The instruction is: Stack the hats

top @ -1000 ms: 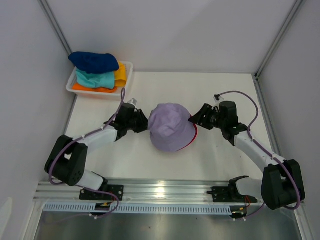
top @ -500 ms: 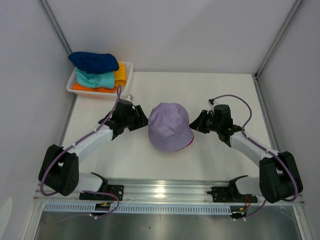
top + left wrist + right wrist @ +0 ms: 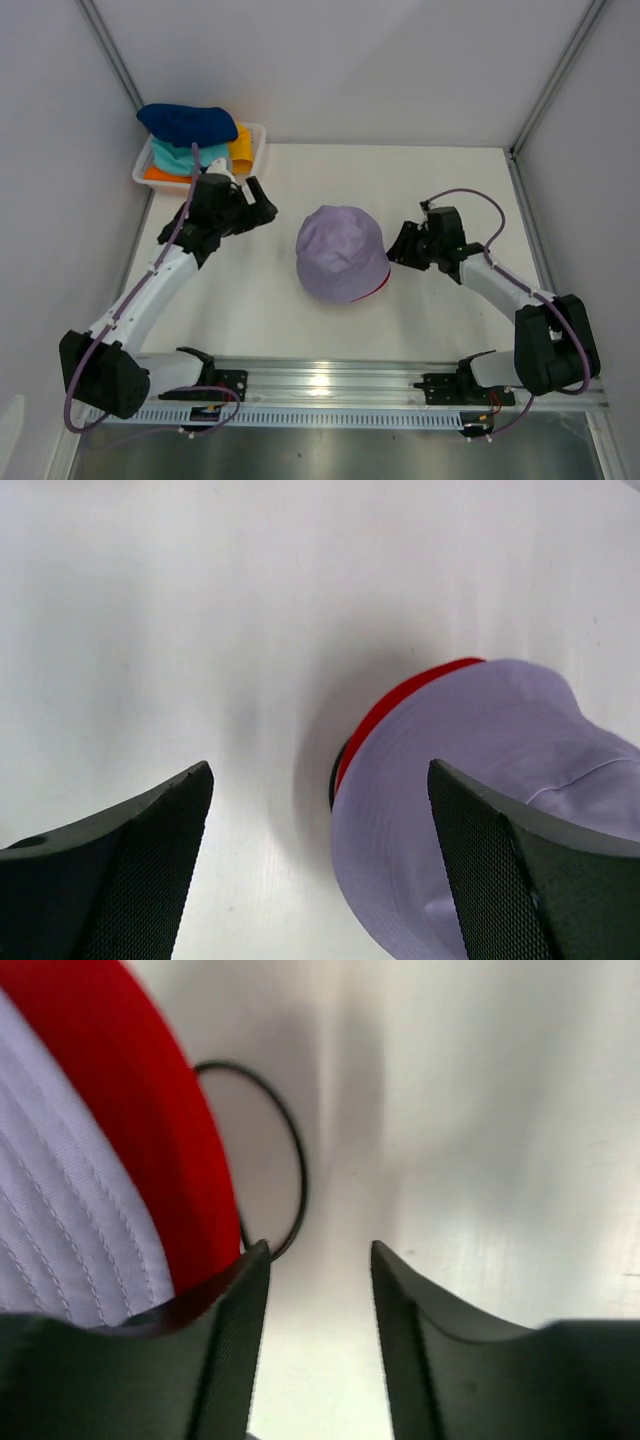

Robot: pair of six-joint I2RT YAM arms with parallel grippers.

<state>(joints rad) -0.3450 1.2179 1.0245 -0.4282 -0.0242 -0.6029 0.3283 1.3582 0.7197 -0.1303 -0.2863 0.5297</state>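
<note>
The left gripper (image 3: 258, 203) hangs with its jaws spread wide and nothing between them, off the lilac hat (image 3: 340, 252) on its left-arm side and apart from it; in the left wrist view only bare desk (image 3: 200, 600) lies in the gap, with the hat's brim just inside the right-hand finger. The right gripper (image 3: 398, 248) sits close against the opposite side of the lilac hat, its jaws a little apart and empty; in the right wrist view one fingertip (image 3: 250, 1265) overlaps the brim edge, and whether it touches cannot be told. The lilac hat lies crown up at the middle of the desk, over a red hat (image 3: 380, 287) of which only a brim edge peeps out. A thin black wire ring (image 3: 295, 1160) shows beneath that red brim. Far beyond the lilac hat, past the left gripper, a white basket (image 3: 250, 135) holds the dark blue hat (image 3: 188, 122) on top, the teal hat (image 3: 190, 157) below it, the yellow hat (image 3: 241, 148) beside and the orange hat (image 3: 170, 177) lowest.
</note>
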